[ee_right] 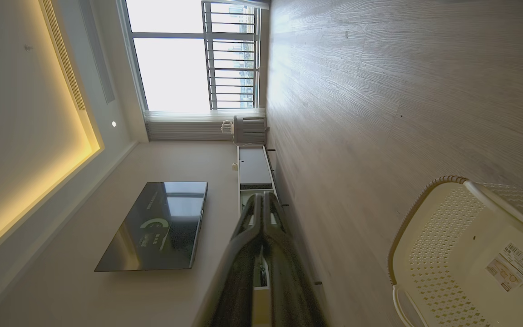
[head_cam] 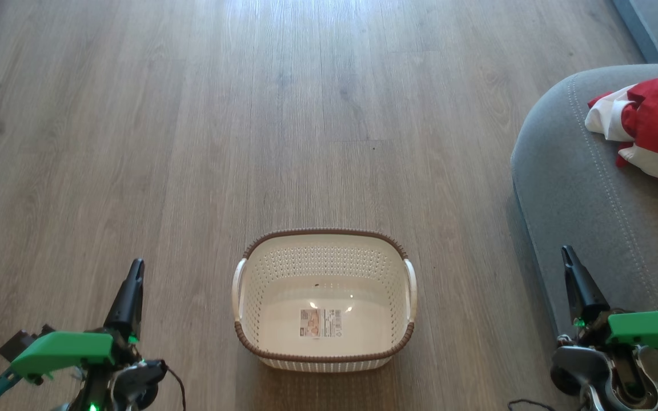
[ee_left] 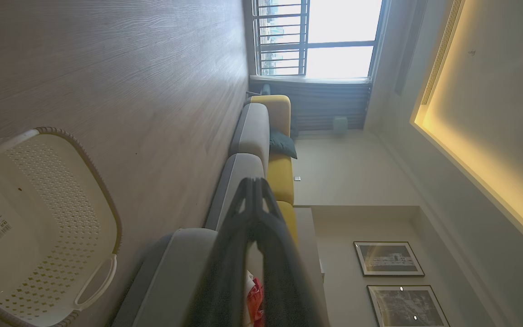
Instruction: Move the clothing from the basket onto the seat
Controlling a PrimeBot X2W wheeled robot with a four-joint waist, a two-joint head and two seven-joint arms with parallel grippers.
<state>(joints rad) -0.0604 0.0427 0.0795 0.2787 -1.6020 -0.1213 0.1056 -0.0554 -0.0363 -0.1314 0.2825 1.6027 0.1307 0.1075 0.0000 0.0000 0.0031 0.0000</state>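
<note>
- Plainly, both tools are empty. The left tool (head_cam: pixel 135 273) at the near left and the right tool (head_cam: pixel 569 258) at the near right each have their two dark fingers pressed together, tips pointing far, with nothing between them.
- The left tool hangs over bare floor (head_cam: pixel 192 114), well apart from the basket. The right tool hangs over the near part of the seat (head_cam: pixel 580 200), well apart from the garments.
- Between the tools the basket (head_cam: pixel 323 232) stands upright on the floor. Nothing is inside it but the paper label (head_cam: pixel 320 323) on its bottom.
- Judged from this, the moving looks finished, so the step in hand is a last check.
- To do that check well, look into the basket's corners and along the floor beside it for a stray piece. Keep both tools clear of the brown rim, and keep the right tool away from the cloth so nothing is dragged toward the seat's edge.
- The clothing (head_cam: pixel 657 123) lies on the seat at the far right, partly cut off by the picture's right edge.
- It is a crumpled heap of soft red fabric with white panels, and one red fold shows a small printed logo.
- Its nearest white corner rests just inside the seat's line of pale stitching, back from the rounded edge, so it seems unlikely to slip off.
</note>
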